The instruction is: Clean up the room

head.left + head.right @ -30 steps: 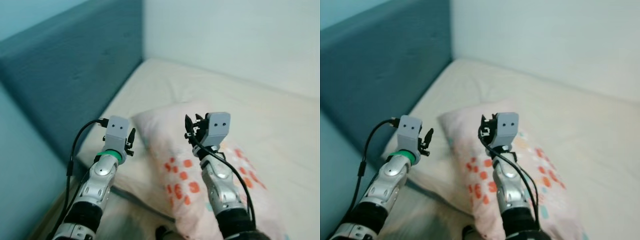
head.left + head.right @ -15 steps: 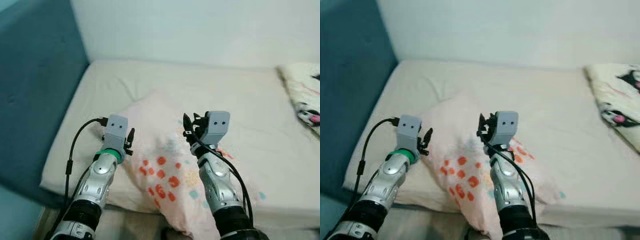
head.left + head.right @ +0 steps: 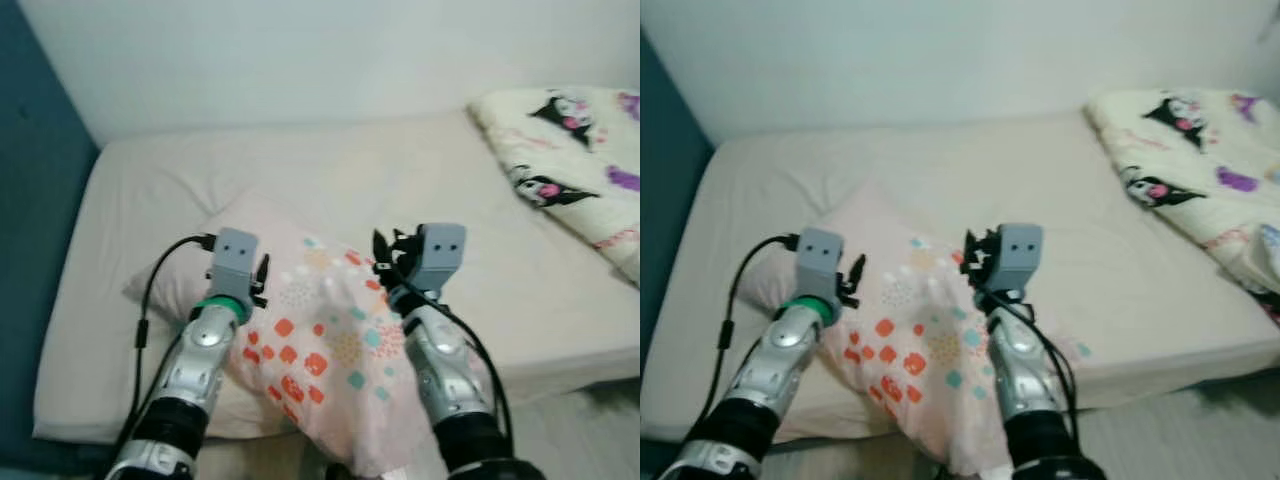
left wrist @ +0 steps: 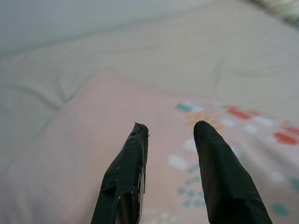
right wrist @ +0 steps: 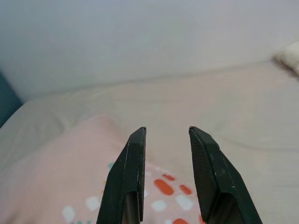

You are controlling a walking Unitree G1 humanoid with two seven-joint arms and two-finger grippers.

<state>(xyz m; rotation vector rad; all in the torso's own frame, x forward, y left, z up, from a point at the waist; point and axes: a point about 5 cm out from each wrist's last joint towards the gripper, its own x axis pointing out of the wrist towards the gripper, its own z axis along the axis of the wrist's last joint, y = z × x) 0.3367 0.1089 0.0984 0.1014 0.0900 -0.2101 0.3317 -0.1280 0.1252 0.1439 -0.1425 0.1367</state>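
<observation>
A pale pink pillow (image 3: 320,340) with red and teal spots lies on the near left part of the cream bed (image 3: 300,170), its lower corner hanging over the front edge. My left gripper (image 3: 262,275) hovers over the pillow's left half, open, nothing between its fingers (image 4: 135,154). Over the pillow's right half my right gripper (image 3: 385,255) is raised, also open and holding nothing, as the right wrist view (image 5: 167,130) confirms. A cream blanket (image 3: 570,140) with black cartoon figures lies crumpled at the bed's right end.
A blue padded headboard (image 3: 30,130) stands at the left end of the bed. A pale wall (image 3: 300,50) runs behind it. Grey floor (image 3: 580,430) shows at the lower right, beyond the mattress corner.
The camera has swung to the right: the headboard slid to the left edge and the cartoon blanket came into view. Both arms keep the same raised pose, grippers still open.
</observation>
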